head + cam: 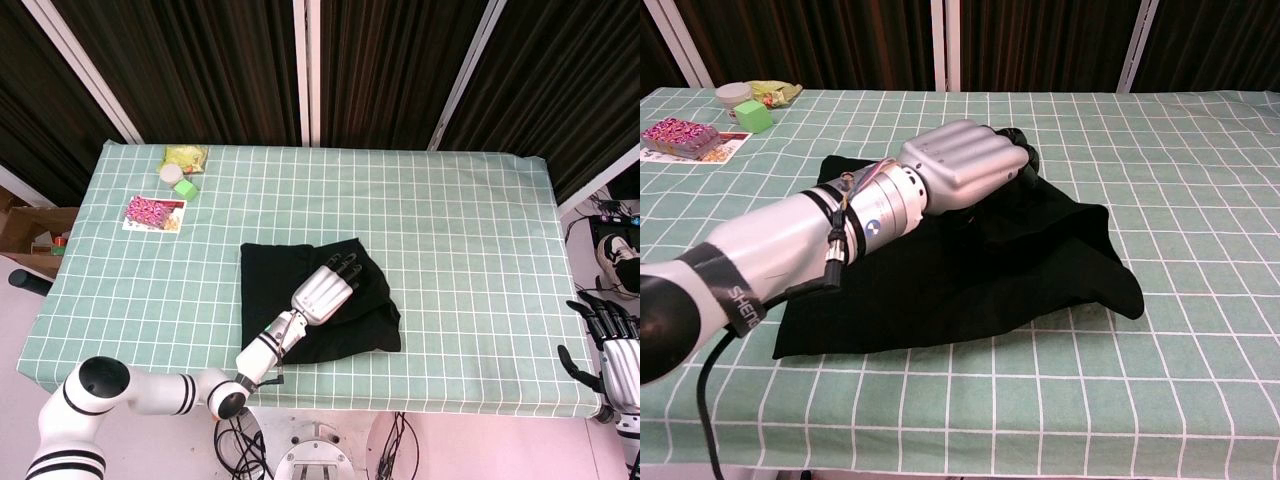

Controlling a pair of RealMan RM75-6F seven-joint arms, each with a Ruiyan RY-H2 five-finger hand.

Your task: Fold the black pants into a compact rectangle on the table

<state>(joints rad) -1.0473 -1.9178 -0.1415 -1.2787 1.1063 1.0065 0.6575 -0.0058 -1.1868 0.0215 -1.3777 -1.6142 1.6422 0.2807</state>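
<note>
The black pants lie partly folded at the middle of the green checked table, with a bunched ridge along their right side. My left hand lies low over the pants' middle, palm down, fingers stretched toward the far right. In the chest view the left hand covers the cloth's upper fold and its fingertips dip toward the fabric. I see no cloth pinched in it. My right hand hangs off the table's right near corner, fingers spread, holding nothing.
At the far left corner stand a white jar, a green cube and a yellow-green bag. A pink patterned box lies on a card nearby. A cardboard box sits beyond the left edge.
</note>
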